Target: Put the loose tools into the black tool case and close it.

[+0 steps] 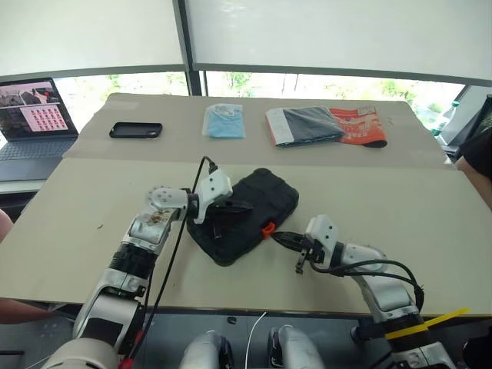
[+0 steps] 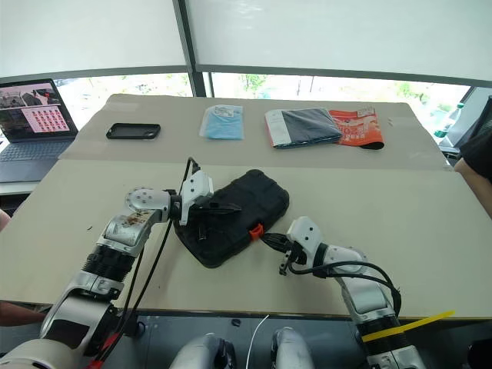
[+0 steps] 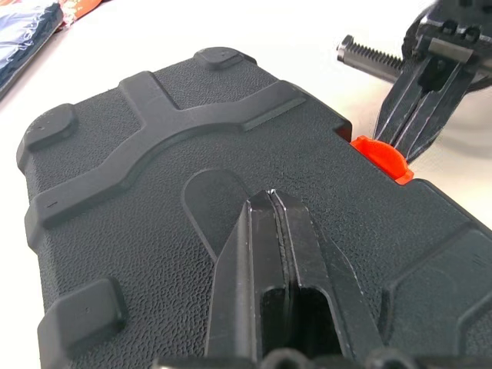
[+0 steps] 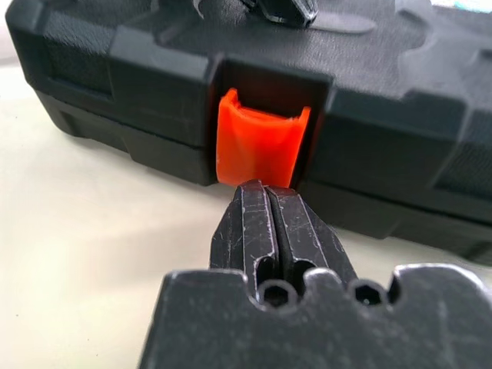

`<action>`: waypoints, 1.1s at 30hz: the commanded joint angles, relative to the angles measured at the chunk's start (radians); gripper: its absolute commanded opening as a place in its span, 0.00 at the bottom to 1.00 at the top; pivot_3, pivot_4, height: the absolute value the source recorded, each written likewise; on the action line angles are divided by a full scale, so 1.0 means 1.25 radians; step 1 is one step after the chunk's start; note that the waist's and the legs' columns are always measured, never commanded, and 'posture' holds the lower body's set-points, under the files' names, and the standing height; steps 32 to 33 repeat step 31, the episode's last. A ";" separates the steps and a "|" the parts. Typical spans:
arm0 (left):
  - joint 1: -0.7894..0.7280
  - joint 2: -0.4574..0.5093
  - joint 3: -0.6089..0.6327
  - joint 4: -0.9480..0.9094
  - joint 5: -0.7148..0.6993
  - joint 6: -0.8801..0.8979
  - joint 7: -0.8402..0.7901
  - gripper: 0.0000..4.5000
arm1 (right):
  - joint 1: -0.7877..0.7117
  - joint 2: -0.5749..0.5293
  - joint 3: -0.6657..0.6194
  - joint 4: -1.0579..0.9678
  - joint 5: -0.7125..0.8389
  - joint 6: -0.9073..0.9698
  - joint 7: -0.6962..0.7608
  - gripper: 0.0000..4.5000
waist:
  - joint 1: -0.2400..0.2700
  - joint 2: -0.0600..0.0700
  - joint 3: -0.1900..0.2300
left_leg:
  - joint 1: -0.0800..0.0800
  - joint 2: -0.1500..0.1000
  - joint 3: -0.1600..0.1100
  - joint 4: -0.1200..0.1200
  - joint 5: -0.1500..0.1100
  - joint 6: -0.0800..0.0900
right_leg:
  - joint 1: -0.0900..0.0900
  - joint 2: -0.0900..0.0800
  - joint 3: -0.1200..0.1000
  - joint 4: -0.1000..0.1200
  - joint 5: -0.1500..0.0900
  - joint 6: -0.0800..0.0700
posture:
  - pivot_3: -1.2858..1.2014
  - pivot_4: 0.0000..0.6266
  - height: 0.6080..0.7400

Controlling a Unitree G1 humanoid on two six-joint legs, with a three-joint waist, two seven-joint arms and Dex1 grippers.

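The black tool case [image 1: 265, 196] lies with its lid facing up, set at a slant in the middle of the table. My left gripper [image 1: 247, 206] is shut and its tips [image 3: 270, 194] rest on the textured lid. The small orange latch [image 4: 260, 142] sits on the case's near side. My right gripper [image 4: 263, 187] is shut, and its tips touch the lower edge of that latch [image 1: 267, 228]. The loose tools are out of view.
At the back of the table lie a flat black phone [image 1: 135, 130], a blue packet [image 1: 224, 121], a grey folded packet [image 1: 307, 125] and an orange one [image 1: 357, 125]. An open laptop [image 1: 31, 115] stands at the far left. A person's arm [image 1: 478, 165] shows at the right edge.
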 commanded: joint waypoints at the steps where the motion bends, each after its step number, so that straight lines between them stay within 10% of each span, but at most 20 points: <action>1: 0.050 0.001 -0.045 0.032 0.028 0.038 -0.002 0.00 | -0.041 0.026 0.003 -0.006 0.006 -0.037 -0.003 0.02 | -0.002 0.000 0.000 | 0.000 0.000 0.000 0.000 0.000 0.000 | 0.000 0.000 0.000 0.000 0.000 0.000 | 0.52 0.24 1.00; 10: 0.093 0.014 0.081 -0.033 -0.099 0.031 -0.024 0.00 | -0.018 -0.004 -0.047 -0.053 0.071 -0.021 0.044 0.02 | -0.005 0.001 0.001 | -0.001 0.000 0.000 -0.001 0.001 -0.001 | -0.002 0.000 0.000 0.000 0.000 0.000 | 0.52 0.24 1.00; 22: 0.300 0.256 0.368 -0.037 -0.149 -0.097 0.033 0.98 | 0.129 -0.250 -0.272 -0.042 0.117 -0.143 0.157 0.86 | 0.004 0.001 0.008 | -0.009 0.000 0.001 -0.004 0.002 -0.003 | -0.010 0.000 0.000 -0.002 -0.001 -0.001 | 0.52 0.24 1.00; 24: 0.335 0.269 0.386 -0.031 -0.137 -0.139 0.049 1.00 | 0.127 -0.266 -0.287 0.016 0.112 -0.189 0.170 0.99 | 0.005 0.001 0.008 | -0.009 -0.001 0.001 -0.004 0.003 -0.003 | -0.011 0.000 0.000 -0.002 -0.001 -0.001 | 0.52 0.24 1.00; 33: 0.385 0.259 0.405 -0.019 -0.129 -0.255 0.103 1.00 | 0.104 -0.294 -0.291 0.147 0.080 -0.311 0.199 0.99 | 0.018 0.000 0.010 | -0.013 -0.001 0.002 -0.004 0.004 -0.006 | -0.014 -0.001 -0.001 -0.003 -0.001 -0.002 | 0.52 0.24 1.00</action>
